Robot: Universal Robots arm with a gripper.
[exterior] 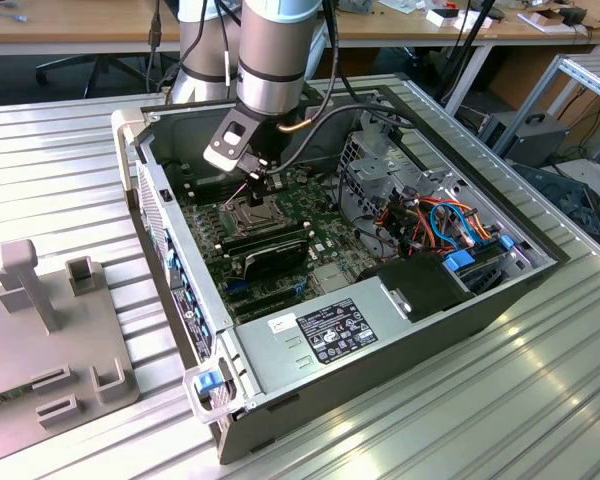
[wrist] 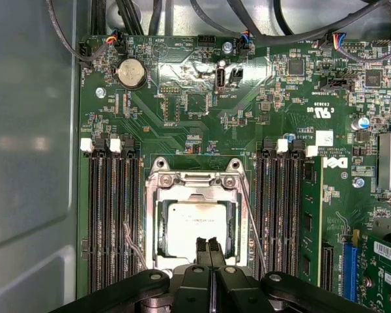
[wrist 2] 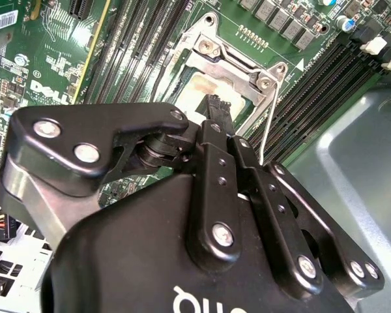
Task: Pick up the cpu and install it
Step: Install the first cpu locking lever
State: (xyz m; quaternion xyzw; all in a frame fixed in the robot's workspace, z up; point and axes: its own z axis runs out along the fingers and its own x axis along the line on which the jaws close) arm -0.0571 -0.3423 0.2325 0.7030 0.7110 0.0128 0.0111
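Observation:
The cpu [wrist: 194, 222] is a pale grey-tan square lying flat inside the open metal socket frame [wrist: 195, 181] on the green motherboard [wrist: 182, 104]. In the second wrist view the cpu [wrist 2: 199, 88] shows just past the black fingertips [wrist 2: 215, 107]. My gripper [wrist: 208, 248] hovers over the near edge of the chip, its two fingers pressed together with nothing between them. In the exterior view the gripper [exterior: 263, 185] hangs low inside the open computer case [exterior: 380, 330], right above the socket.
Rows of black memory slots [wrist: 111, 215] flank the socket on both sides, and a thin wire lever [wrist 2: 267, 130] stands beside it. Black modules [exterior: 265, 243], a power supply [exterior: 330, 335] and coloured cables [exterior: 450, 225] crowd the case. A grey fixture [exterior: 50, 330] stands at the exterior view's left.

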